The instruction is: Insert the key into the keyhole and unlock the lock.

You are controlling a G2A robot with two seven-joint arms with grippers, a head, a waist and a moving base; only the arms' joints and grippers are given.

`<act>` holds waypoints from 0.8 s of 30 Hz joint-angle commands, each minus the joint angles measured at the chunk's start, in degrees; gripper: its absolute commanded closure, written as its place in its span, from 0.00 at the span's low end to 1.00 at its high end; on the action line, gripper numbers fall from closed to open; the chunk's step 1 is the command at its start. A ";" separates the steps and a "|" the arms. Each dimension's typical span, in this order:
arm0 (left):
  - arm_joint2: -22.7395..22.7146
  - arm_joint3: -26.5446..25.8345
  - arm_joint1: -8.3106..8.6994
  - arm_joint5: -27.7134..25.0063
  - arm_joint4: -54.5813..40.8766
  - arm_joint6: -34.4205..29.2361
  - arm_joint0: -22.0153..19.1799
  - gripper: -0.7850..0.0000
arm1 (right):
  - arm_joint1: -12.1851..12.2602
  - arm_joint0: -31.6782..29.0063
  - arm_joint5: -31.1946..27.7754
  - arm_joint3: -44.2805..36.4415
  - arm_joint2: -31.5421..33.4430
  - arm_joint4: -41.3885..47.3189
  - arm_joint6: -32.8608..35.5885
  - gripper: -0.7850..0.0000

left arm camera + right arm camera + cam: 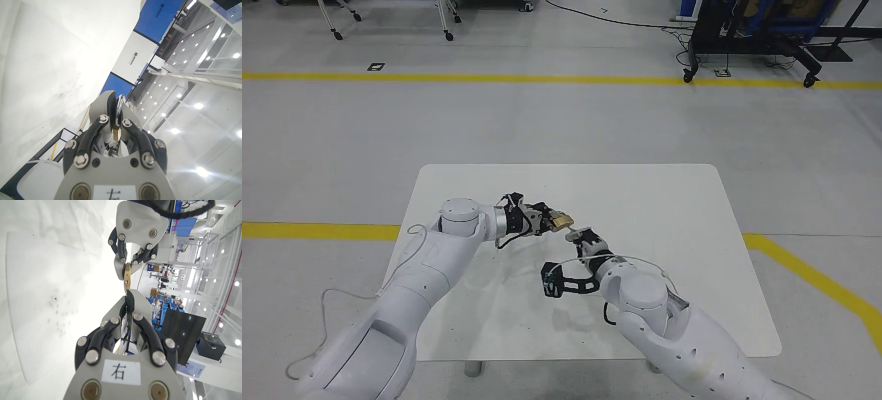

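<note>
Lock [559, 219] sits clamped in my left gripper [116, 106] above the middle of the table [672, 200], keyhole [128, 282] facing the right gripper [128, 297]. That one is pinched closed, I believe on the key [571, 231], nearly touching and lined up along the lock's long axis.

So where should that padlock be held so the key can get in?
Pinch the padlock by its flat brass sides, as the left gripper does: the body is thin and flat, so it sits steady. Come from opposite the right gripper, leaving the narrow edge with the keyhole uncovered.
</note>
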 commanded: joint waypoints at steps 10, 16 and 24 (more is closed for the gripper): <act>-0.83 -0.27 -0.11 0.41 1.28 -0.21 0.21 1.00 | -0.96 0.49 -0.54 1.03 -0.10 -0.14 0.15 1.00; -1.16 -0.37 -0.23 0.36 2.00 -0.11 0.36 1.00 | -1.46 0.59 -0.74 1.15 -0.22 -0.51 0.56 1.00; -1.68 -0.86 -0.42 0.17 2.59 0.68 0.86 1.00 | -2.20 0.67 -1.05 1.62 -0.82 -1.13 1.07 1.00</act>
